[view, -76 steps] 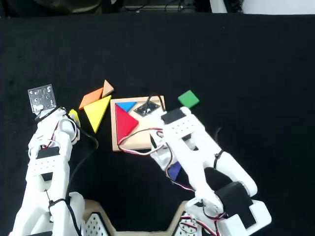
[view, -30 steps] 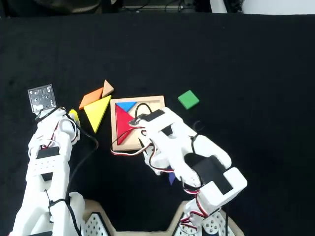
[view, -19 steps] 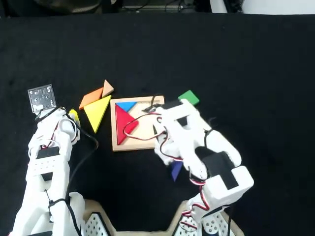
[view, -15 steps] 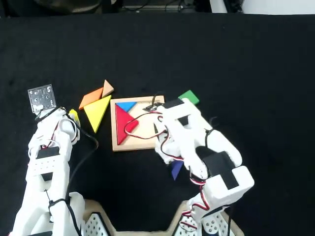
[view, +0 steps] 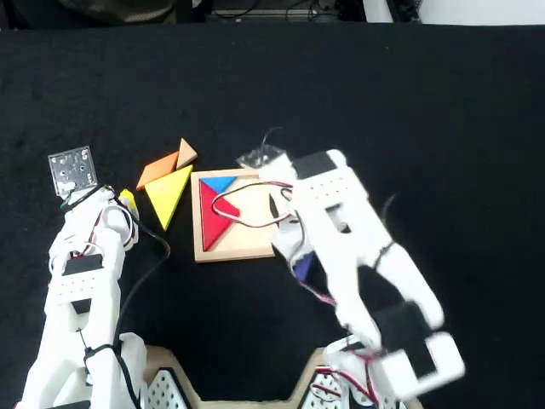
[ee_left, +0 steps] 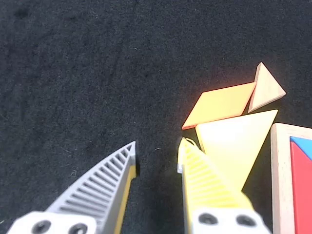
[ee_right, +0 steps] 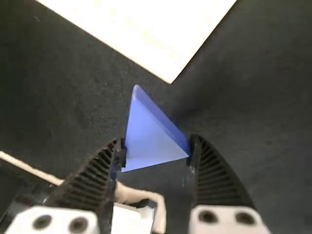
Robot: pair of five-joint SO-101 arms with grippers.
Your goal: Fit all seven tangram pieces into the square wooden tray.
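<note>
Pinching the blue triangle (ee_right: 148, 136), my right claw (ee_right: 156, 145) sits near the tray (ee_right: 146, 29) corner; my left claw (ee_left: 157, 146) gapes beside the yellow triangle (ee_left: 234, 144).

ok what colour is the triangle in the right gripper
Blue. The triangle shows best in the right wrist view, held in the right gripper.

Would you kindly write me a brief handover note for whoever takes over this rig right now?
Left claw: open, beside the yellow wooden triangle.
Right claw: shut on the dark blue wooden triangle, just off a corner of the square wooden tray.
Done: red triangle and light blue triangle lie in the tray.
To do: the held triangle, the yellow one, the orange parallelogram and the small tan triangle.
</note>
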